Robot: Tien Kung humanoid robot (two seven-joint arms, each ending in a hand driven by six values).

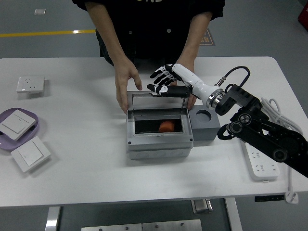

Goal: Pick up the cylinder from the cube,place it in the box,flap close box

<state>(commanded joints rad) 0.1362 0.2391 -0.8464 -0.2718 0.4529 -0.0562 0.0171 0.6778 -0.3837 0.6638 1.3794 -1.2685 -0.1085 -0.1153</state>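
Observation:
An orange cylinder (166,126) lies inside the open grey box (159,143) at the table's middle. The box's clear lid (156,102) stands raised at the back. My right hand (163,83), white and black, hovers at the lid's top edge with fingers spread and holds nothing. A grey cube (204,127) with an empty round recess on top stands against the box's right side. A person at the far side has one hand (126,84) at the box's back left corner. The person's other hand (188,98) is mostly hidden behind my hand.
At the left lie a purple plate (33,126) holding a white switch (17,123), another switch (30,154) and a white socket (30,84). A white power strip (261,166) with its cable (281,115) lies at the right, under my right arm.

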